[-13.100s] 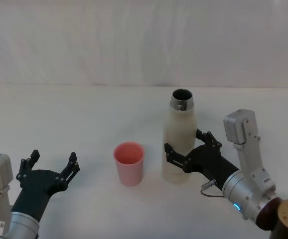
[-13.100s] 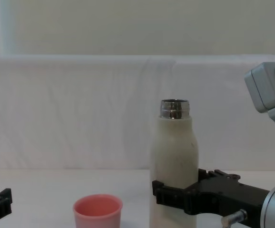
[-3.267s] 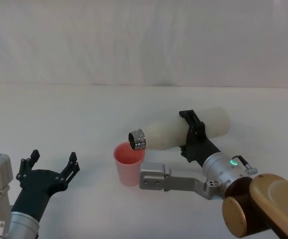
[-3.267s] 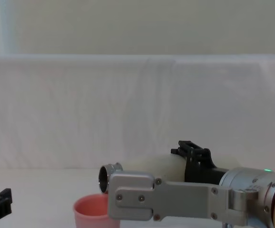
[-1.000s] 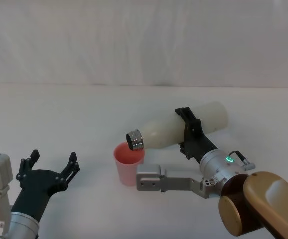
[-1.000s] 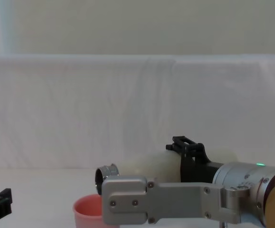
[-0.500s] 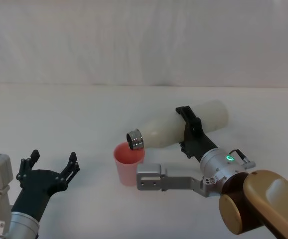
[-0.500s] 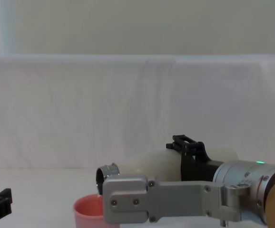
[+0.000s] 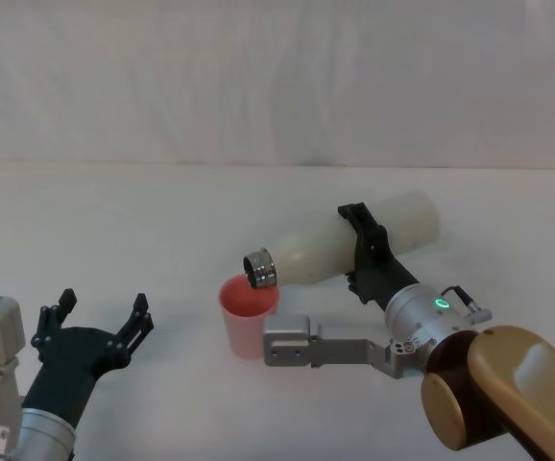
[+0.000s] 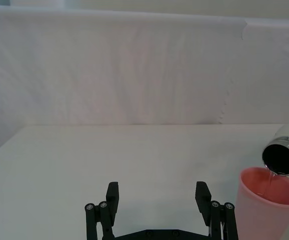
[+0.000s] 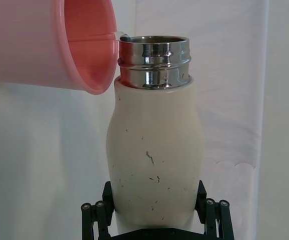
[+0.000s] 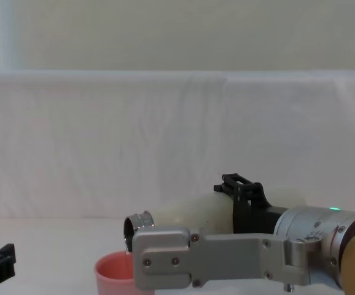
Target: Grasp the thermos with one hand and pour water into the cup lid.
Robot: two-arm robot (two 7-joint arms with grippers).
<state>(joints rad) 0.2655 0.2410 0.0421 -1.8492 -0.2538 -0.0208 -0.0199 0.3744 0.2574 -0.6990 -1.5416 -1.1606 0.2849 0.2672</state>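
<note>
**A:** How should I do the pouring well from here?

**B:** I would keep the tilt small and slow. The thermos [image 9: 354,248] is almost lying flat, with its steel mouth just above the near rim of the cup lid [image 9: 250,315], and in the left wrist view a thin stream falls into the cup. I judge that more tilt could make the water jump over the rim, so I hold the neck over the middle of the cup and watch the level.

**A:** And where is the thermos to the gripper?

**B:** The right gripper [image 9: 362,252] is closed around the lower body of the thermos, one finger on each side, with the neck pointing away from it toward the cup. The cup lid stands upright on the surface [image 9: 143,221]. The left gripper [image 9: 93,329] rests spread wide and holds nothing, well apart from the cup.
</note>
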